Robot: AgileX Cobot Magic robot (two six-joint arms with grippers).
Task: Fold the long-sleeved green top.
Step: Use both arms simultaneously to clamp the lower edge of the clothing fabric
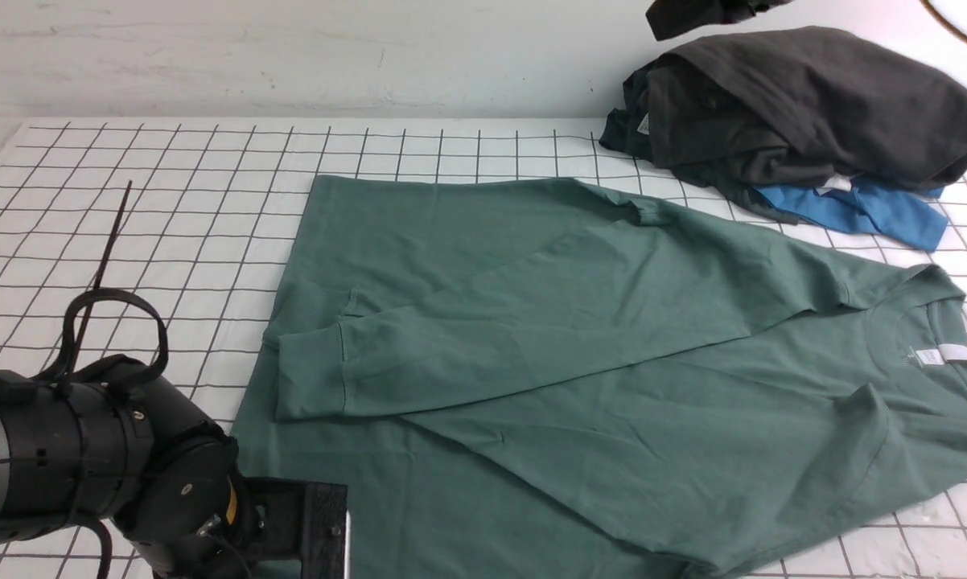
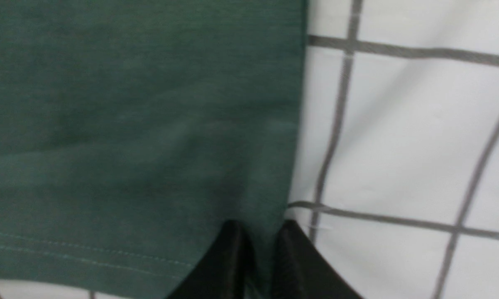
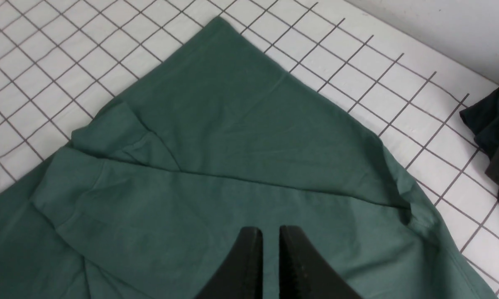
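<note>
The left gripper, a pair of black fingers drawn almost together, was clamped on a corner of the green long-sleeved top, a large garment of muted sage jersey. In the left wrist view a strip of green cloth sat in the thin gap between the fingers, where the top's stitched hem met its side edge. The black left arm reached in at that near hem corner of the top.

The right gripper, also black-fingered, had its jaws closed to a narrow slit with nothing between them. It hung over the body of the top, clear of the cloth.

The top lay spread flat on the desk, which was covered by a white cloth with a dark grid. One long sleeve was folded across the top's body, its ribbed cuff resting near the hem end. At the opposite end was the crew neck with a small white label.

Just beyond the top's far shoulder sat a crumpled dark charcoal-grey garment. A bright blue garment poked out from under it on the side facing the top.
</note>
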